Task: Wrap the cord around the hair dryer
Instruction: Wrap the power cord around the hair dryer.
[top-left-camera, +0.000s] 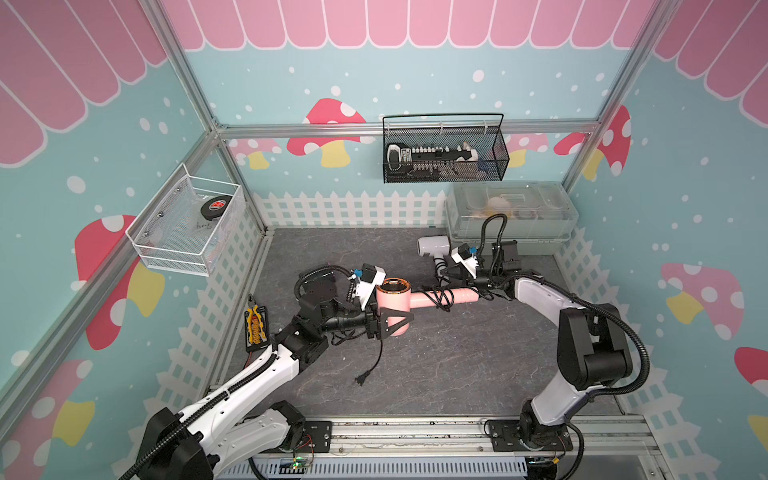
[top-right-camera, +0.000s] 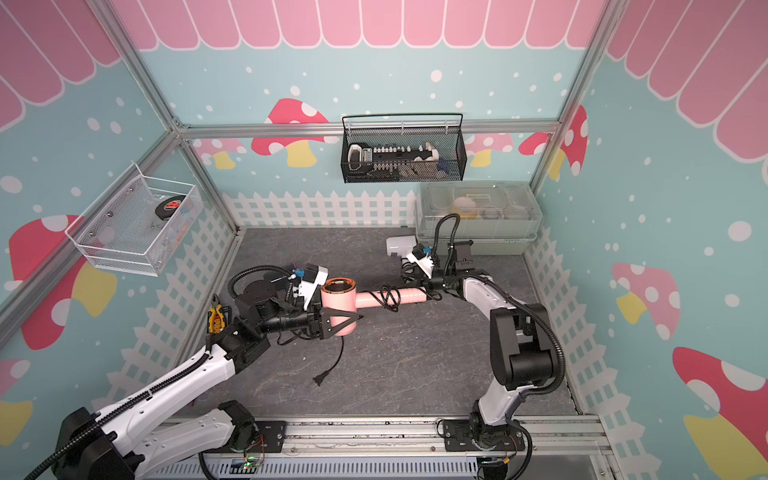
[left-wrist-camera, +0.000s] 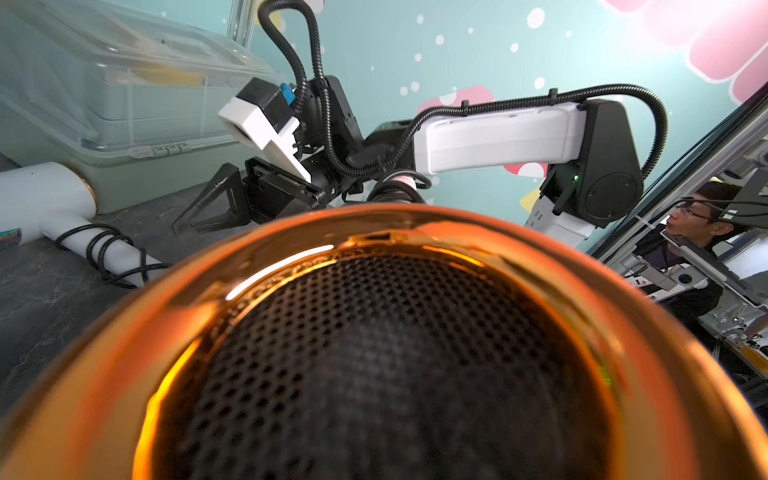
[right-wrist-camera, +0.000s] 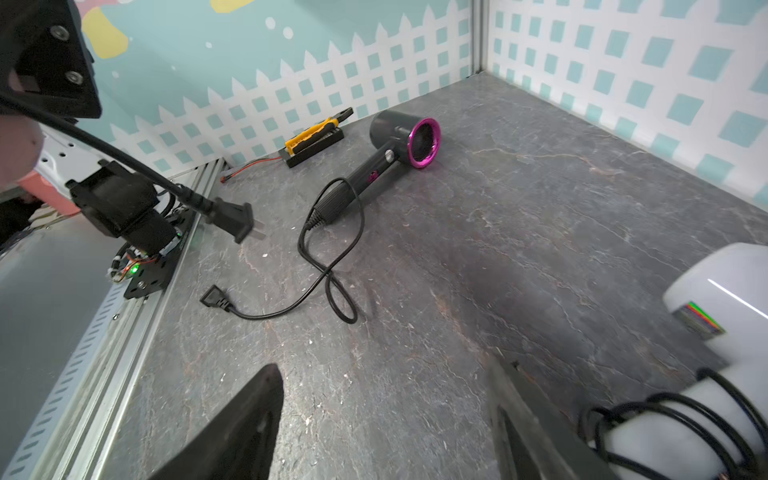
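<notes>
Left gripper (top-left-camera: 401, 319) — clamped on the barrel of the pink hair dryer (top-left-camera: 392, 297), which was held over the middle of the counter (top-left-camera: 457, 365) with its handle toward the right edge. Cord (top-left-camera: 441, 297) lay in loose black loops around that handle, its plug (right-wrist-camera: 237, 220) hanging free. Right gripper (right-wrist-camera: 382, 374) — jaws wide and empty, at the handle's end, near a white hair dryer (top-left-camera: 432, 246) just left of the storage box.
</notes>
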